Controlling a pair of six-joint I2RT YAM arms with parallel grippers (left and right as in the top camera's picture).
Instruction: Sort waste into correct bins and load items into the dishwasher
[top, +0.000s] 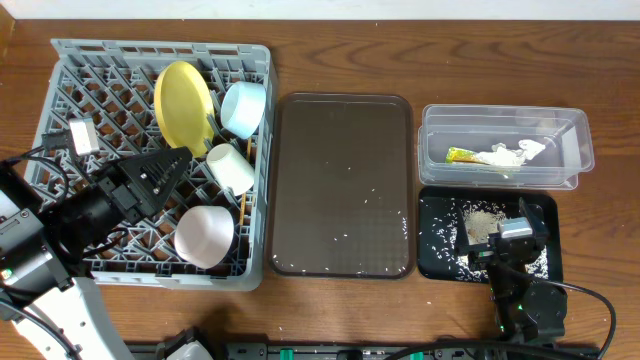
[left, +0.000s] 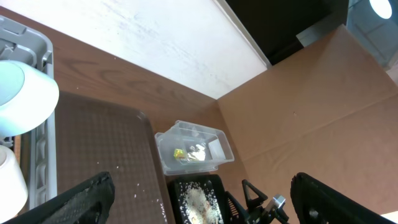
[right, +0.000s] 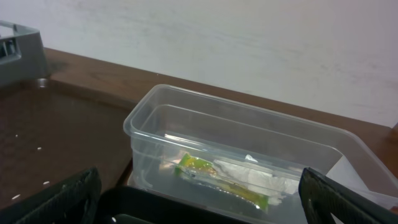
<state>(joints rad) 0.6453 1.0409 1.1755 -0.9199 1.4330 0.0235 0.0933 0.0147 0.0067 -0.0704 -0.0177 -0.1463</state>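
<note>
While the right tool gapes, the wrapper lies just ahead

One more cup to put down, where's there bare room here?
The dark brown serving tray, between the grey plastic dish rack and the clear plastic tub, is bare but for scattered crumbs. The wooden table's far edge is free too. Crowded: the rack's right half, around the round yellow plate and light blue cup, and the crumb-strewn black tray.
</note>
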